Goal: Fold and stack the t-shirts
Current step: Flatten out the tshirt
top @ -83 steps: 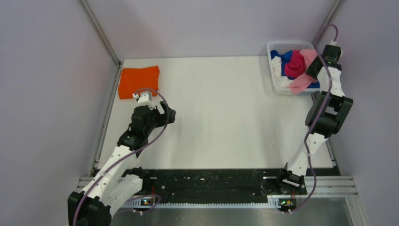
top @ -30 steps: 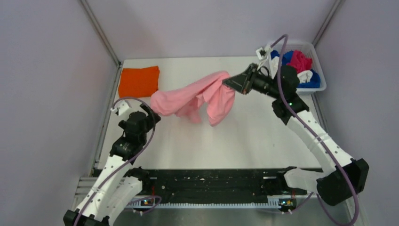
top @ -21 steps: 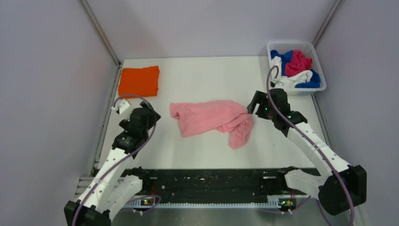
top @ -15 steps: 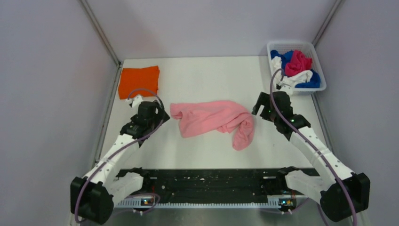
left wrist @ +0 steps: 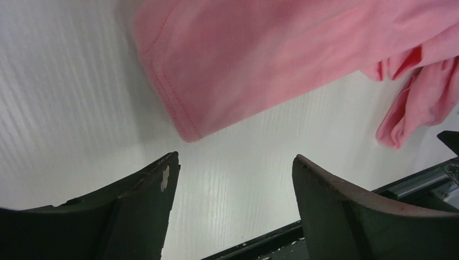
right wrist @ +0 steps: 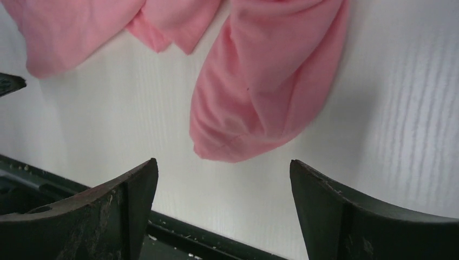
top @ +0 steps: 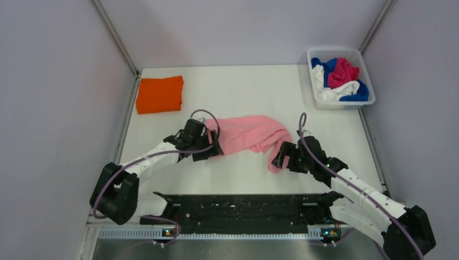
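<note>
A crumpled light pink t-shirt (top: 249, 134) lies on the white table, spread left to right, with a bunched lobe hanging toward the near right. My left gripper (top: 214, 147) is at its near left corner, open and empty; in the left wrist view the hemmed corner of the pink t-shirt (left wrist: 260, 59) lies just beyond the left gripper (left wrist: 235, 157). My right gripper (top: 278, 157) is at the bunched lobe, open and empty; in the right wrist view the pink t-shirt's lobe (right wrist: 270, 86) lies just ahead of the right gripper (right wrist: 223, 161). A folded orange t-shirt (top: 159, 94) lies at the far left.
A clear plastic basket (top: 341, 104) at the far right corner holds magenta (top: 342, 71), white (top: 335, 92) and blue (top: 361, 93) t-shirts. A black rail (top: 243, 208) runs along the table's near edge. Grey walls close in the left, back and right sides.
The right gripper opened and let the pink t-shirt drop onto the table. Both arms then swung in, the left to the shirt's near left corner, the right to its near right lobe.
</note>
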Controlling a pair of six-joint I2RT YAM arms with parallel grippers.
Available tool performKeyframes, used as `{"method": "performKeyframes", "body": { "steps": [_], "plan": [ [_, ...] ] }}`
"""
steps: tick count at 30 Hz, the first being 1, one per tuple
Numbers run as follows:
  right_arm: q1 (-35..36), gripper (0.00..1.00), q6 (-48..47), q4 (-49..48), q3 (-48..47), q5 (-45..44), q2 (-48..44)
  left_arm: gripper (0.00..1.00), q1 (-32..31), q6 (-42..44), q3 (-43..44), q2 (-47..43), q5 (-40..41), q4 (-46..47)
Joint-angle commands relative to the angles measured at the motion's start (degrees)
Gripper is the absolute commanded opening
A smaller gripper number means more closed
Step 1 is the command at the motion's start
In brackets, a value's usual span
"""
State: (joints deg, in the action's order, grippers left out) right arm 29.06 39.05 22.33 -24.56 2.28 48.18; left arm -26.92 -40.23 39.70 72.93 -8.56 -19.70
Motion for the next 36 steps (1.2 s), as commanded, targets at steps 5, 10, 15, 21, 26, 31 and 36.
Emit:
{"method": "performKeyframes", "body": {
  "steps": [5,10,15,21,26,31,36],
  "plan": [
    [13.0,0.88,4.4,-4.7,-3.7,-9.7,9.7,0.70,-3.9,1.8,3.7,9.0,3.7,0.8],
    [19.3,0.82,6.0,-6.3,-7.0,-15.7,19.2,0.57,-4.5,2.0,6.1,14.3,5.3,2.3],
    [20.9,0.62,11.1,-4.5,-7.9,-22.9,24.4,0.00,-4.5,2.9,10.1,19.7,5.4,3.4],
    [20.9,0.07,13.4,-1.4,-7.9,-29.8,24.9,0.00,-4.5,2.7,11.7,17.9,7.8,4.6],
    [20.8,0.00,11.0,5.4,-10.3,-36.9,18.6,0.00,-4.5,5.5,10.9,7.4,10.5,5.3],
    [20.9,0.00,1.8,7.4,-15.1,-41.4,3.4,0.00,-4.5,8.9,9.1,-7.0,7.4,10.5],
    [20.9,0.00,-10.0,6.3,-22.4,-38.3,-11.7,0.00,-4.5,11.0,13.4,-20.0,7.3,9.7]
  ]
}}
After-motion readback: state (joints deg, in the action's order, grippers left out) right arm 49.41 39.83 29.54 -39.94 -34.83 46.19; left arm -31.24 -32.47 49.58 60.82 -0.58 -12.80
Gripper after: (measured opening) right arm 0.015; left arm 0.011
